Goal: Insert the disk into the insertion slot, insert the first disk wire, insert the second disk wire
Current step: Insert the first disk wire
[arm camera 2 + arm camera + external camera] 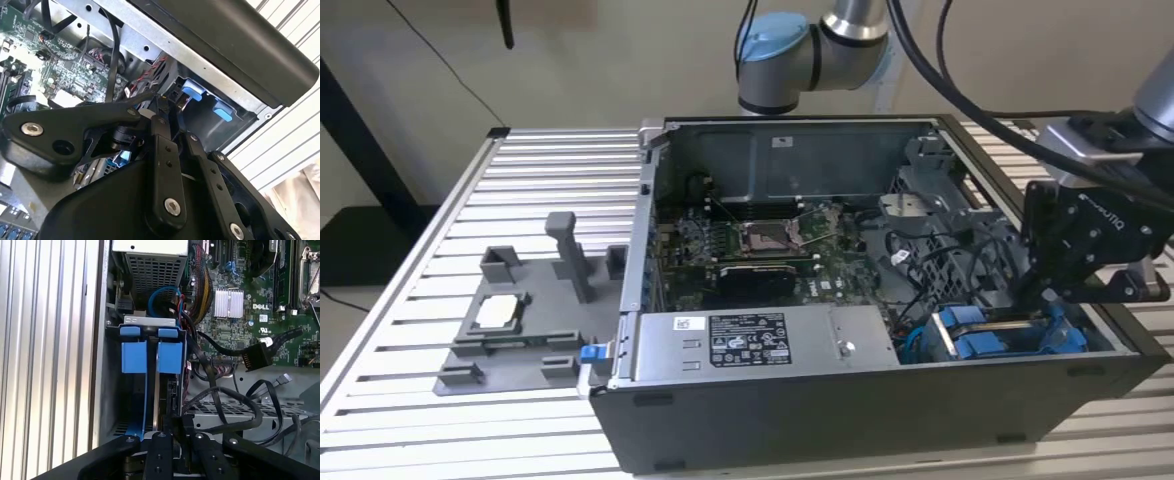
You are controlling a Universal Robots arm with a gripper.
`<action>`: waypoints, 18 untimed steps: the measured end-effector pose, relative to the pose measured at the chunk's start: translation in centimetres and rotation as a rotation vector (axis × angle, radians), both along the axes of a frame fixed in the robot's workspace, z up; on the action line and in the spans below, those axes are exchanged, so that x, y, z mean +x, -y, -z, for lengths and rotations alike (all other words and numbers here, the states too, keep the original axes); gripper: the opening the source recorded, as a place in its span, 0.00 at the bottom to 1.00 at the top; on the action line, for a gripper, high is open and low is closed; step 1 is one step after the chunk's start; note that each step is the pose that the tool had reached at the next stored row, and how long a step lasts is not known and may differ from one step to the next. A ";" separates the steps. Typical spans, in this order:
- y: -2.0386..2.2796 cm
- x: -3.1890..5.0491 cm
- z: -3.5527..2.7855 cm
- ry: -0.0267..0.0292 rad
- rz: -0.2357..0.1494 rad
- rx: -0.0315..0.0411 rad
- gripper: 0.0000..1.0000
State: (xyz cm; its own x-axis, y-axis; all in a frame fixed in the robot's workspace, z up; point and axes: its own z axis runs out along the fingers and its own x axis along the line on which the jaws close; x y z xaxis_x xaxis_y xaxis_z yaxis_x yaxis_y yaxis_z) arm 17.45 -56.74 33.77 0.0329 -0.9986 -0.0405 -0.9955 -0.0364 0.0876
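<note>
The disk's blue frame stands edge-on in the insertion slot, a grey metal bay at the case's front corner on the exterior view's right. The frame also shows there as blue parts. The disk's silver body is mostly hidden. My gripper hangs just above this bay. In both wrist views its fingers stand close together, shut on the black connector of a disk wire beside the frame's end. The fingertips point into the bay near the blue tabs.
A second black wire with a flat connector hangs loose over the motherboard. The labelled power supply box lies along the case front. A grey fixture sits on the slatted table at the exterior view's left.
</note>
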 end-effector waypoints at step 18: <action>0.00 0.00 -0.67 0.0000 0.000 0.0001 0.27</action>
